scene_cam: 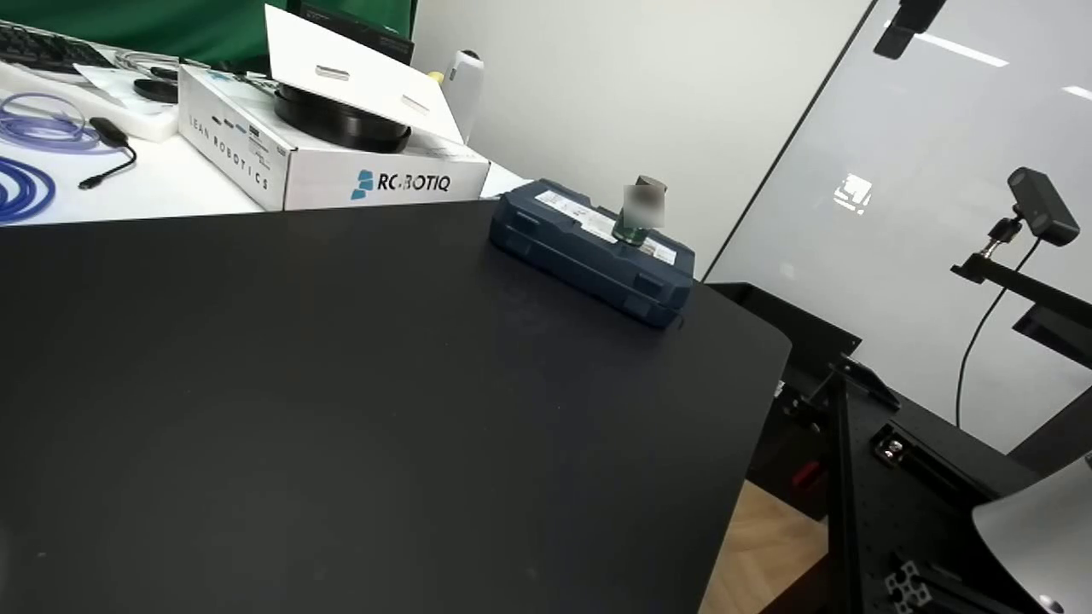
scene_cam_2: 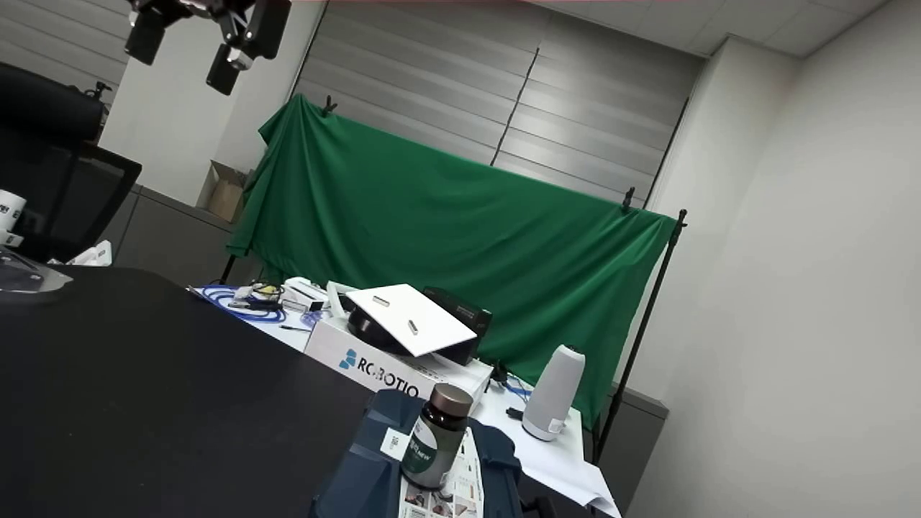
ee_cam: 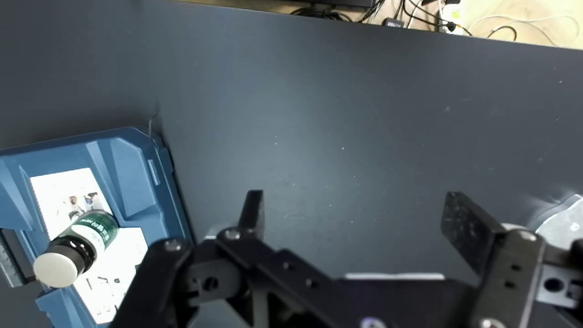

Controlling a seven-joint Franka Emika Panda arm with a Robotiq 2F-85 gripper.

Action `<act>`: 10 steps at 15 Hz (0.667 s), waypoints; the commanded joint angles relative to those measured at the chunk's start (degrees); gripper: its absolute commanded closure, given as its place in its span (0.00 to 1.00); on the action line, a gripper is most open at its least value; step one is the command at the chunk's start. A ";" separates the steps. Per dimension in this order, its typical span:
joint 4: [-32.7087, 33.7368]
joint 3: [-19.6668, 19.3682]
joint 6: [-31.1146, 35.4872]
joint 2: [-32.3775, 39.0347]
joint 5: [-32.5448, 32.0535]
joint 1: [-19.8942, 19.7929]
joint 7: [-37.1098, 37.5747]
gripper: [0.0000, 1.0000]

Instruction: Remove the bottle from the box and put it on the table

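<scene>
The small dark bottle (scene_cam: 630,232) with its brown cap and green-and-white label stands upright on top of the shut navy-blue box (scene_cam: 589,260). The bottle (scene_cam_2: 435,450) and the box (scene_cam_2: 370,460) also show in an exterior view. In the wrist view the bottle (ee_cam: 84,243) and the box (ee_cam: 136,177) are at the lower left. The box lies on the black table (scene_cam: 367,384) near its edge. My gripper (ee_cam: 354,200) is open and empty above the table, right of the box in the wrist view. Its fingers (scene_cam_2: 185,59) hang high at the top left in an exterior view.
A white cardboard box (scene_cam: 388,181) with a black disc (scene_cam: 341,119) and a tilted white panel (scene_cam: 358,72) stands behind the table. Blue cables (scene_cam: 21,189) lie on the white surface. A clear plastic item (ee_cam: 562,223) lies on the table at the wrist view's right edge.
</scene>
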 commanded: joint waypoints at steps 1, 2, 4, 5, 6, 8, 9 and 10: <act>5.10 -1.29 2.85 5.50 -1.13 -0.14 -1.25 0.00; 6.35 -1.76 4.20 7.02 -1.41 -0.29 -1.99 0.00; 9.95 -3.17 6.18 11.27 -1.89 -0.78 -3.57 0.00; 11.84 -3.72 7.15 13.50 -2.47 -1.40 -3.83 0.00; 14.13 -4.57 7.88 16.08 -2.82 -2.00 -4.52 0.00; 18.34 -5.99 9.17 20.71 -3.41 -3.07 -5.56 0.00; 20.92 -6.79 9.42 23.40 -3.36 -3.69 -6.33 0.00; 23.36 -7.41 10.01 26.01 -3.57 -4.35 -6.80 0.00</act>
